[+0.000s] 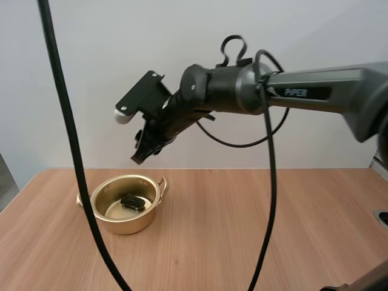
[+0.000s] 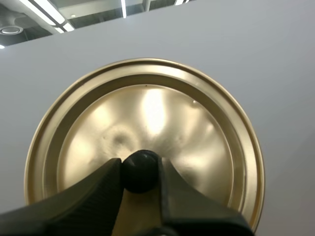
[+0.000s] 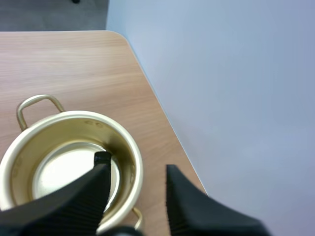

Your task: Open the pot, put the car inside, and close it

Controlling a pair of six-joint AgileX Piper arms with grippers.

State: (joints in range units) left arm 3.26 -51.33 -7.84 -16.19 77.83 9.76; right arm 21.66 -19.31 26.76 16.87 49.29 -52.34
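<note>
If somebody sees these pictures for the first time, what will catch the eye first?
The golden pot stands open on the left part of the wooden table, with a small dark toy car already lying inside it. My right gripper hangs above the pot, its fingers apart and empty. My left gripper pinches the black knob of the golden lid, which is off the pot.

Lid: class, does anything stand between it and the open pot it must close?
Possibly the right gripper, open, hanging above the pot with the car inside. The left gripper holds the lid by its knob.
</note>
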